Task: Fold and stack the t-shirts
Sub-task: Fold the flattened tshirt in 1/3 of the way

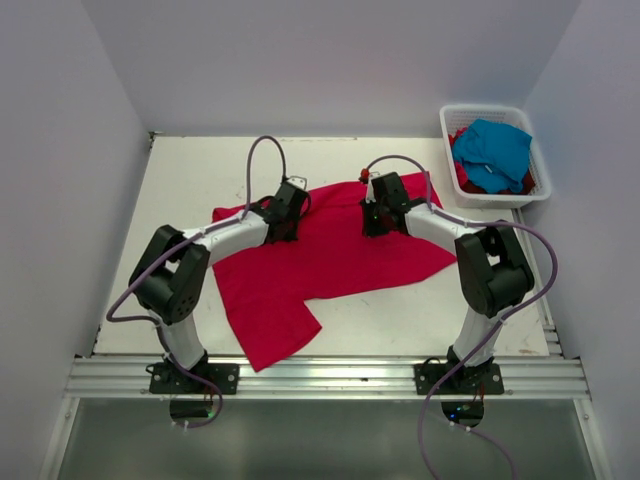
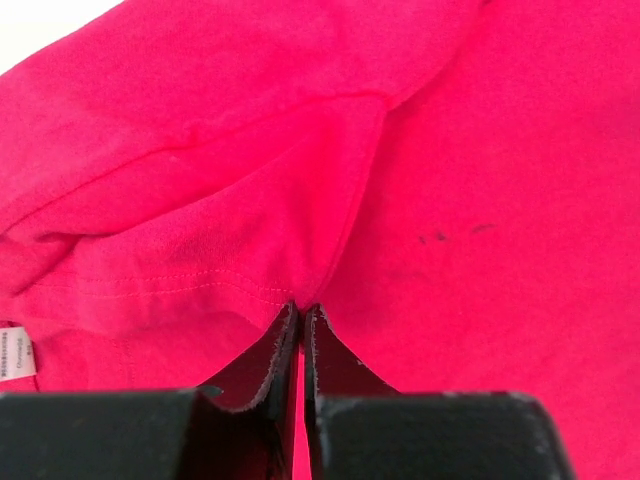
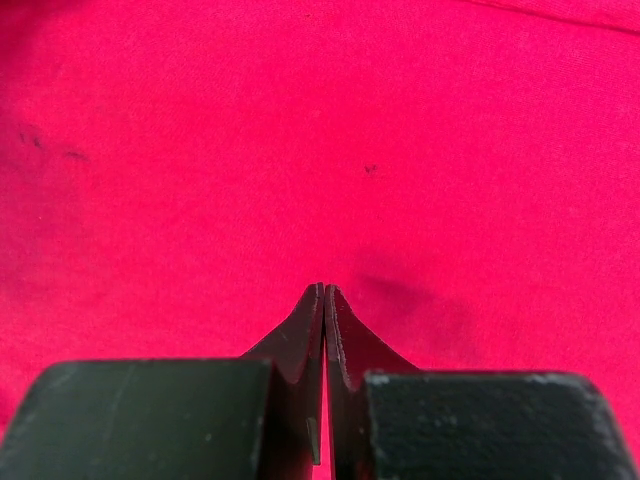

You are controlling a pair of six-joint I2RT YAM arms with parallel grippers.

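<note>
A crimson red t-shirt (image 1: 330, 262) lies spread across the middle of the table, one part hanging toward the near edge. My left gripper (image 1: 283, 236) rests on its left upper part. In the left wrist view its jaws (image 2: 301, 305) stand almost together, and creases of the red cloth (image 2: 480, 200) run into the tips as if pinched. My right gripper (image 1: 375, 228) sits on the shirt's right upper part, shut (image 3: 324, 287), tips down on flat red cloth (image 3: 200, 150). A turquoise blue t-shirt (image 1: 495, 150) lies in the basket on more red cloth (image 1: 464, 180).
The white slatted basket (image 1: 482, 108) stands at the back right corner. Grey walls close in the table on three sides. A metal rail (image 1: 320, 378) runs along the near edge by the arm bases. A white label (image 2: 12, 352) shows at the shirt's edge.
</note>
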